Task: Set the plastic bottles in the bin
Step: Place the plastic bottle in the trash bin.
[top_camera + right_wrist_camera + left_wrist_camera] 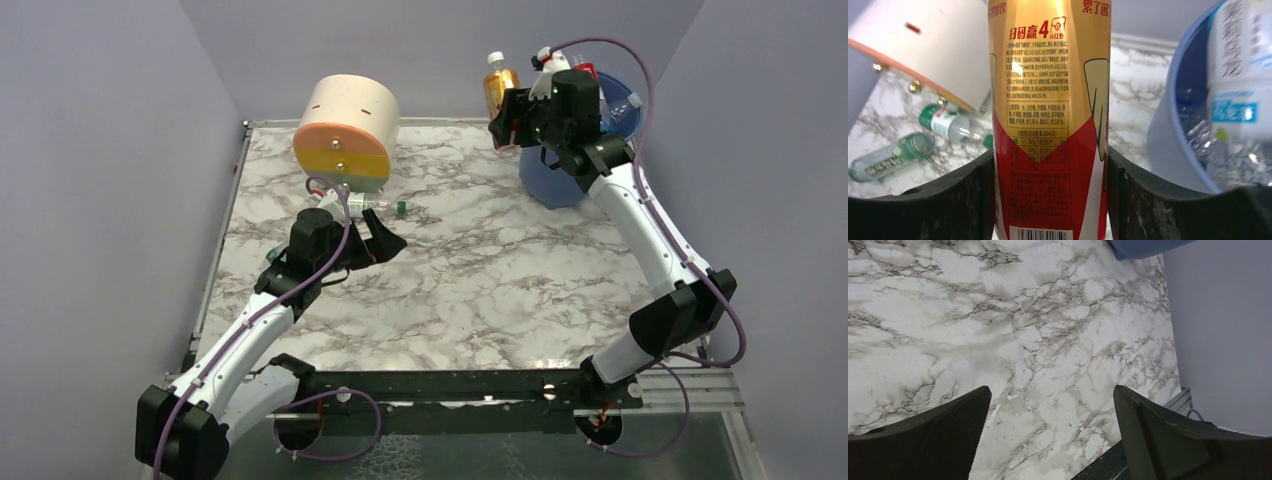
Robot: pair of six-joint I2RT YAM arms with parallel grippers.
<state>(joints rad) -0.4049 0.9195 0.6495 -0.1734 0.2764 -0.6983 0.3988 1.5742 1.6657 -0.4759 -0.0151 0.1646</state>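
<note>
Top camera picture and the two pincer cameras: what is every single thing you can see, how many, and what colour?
table: one, white and grey marble, under everything
bin: one, blue, far right of the table
cylinder: one, cream, orange and yellow, far left of the table
orange bottle: one, orange with a gold and red label, held up beside the bin
green bottles: two, clear with green labels, lying on the table by the cylinder
bottles in the bin: at least two, clear with white and blue labels, and one with a red label
left pincer: one, black, open and empty above the table
right pincer: one, black, shut on the orange bottle
</note>
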